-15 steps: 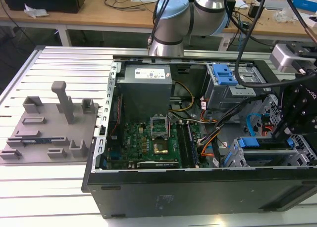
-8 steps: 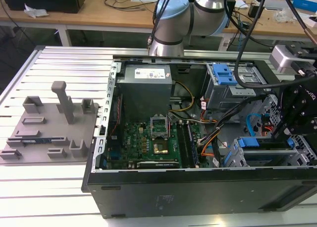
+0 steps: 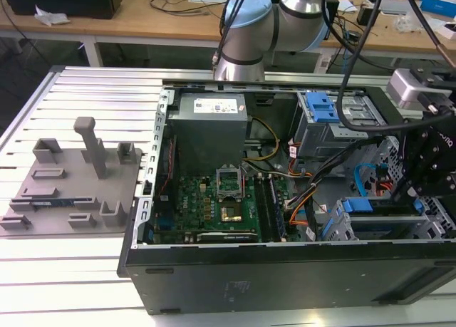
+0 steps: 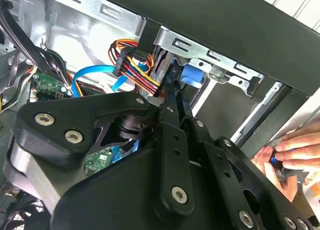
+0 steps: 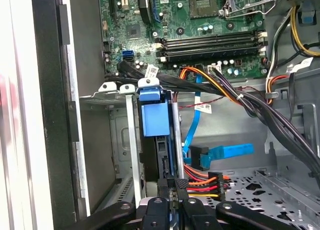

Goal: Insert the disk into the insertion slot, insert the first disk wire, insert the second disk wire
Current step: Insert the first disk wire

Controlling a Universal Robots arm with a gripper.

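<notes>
- Exterior view: the black steel computer case (image 3: 285,277) lay open on a ribbed aluminium table (image 3: 85,85). Low at the exterior view's right, the disk (image 3: 356,206) sat inside the insertion slot (image 3: 431,227), with its bright blue plastic carrier showing at the slot's edge.
- In the first wrist view the gripper (image 5: 173,187) had its jaws drawn narrow. They pinched the disk's end, just beside a black wire connector (image 5: 205,181) trailing red, orange and yellow leads (tight quarters, with the slot's sheet-metal walls close on both sides).
- A flat blue cable (image 5: 225,152) lay near that connector, above the perforated grey floor.
- White stickers sat on the grey power supply (image 3: 211,110) and on a cable tag (image 5: 202,107); their print was too small to read.
- The green motherboard (image 5: 200,19) carried long black memory slots and a square metal socket.
- In the second wrist view a person's hand (image 4: 292,150) rested just outside the case's black edge, its fingers around a small dark object.
</notes>
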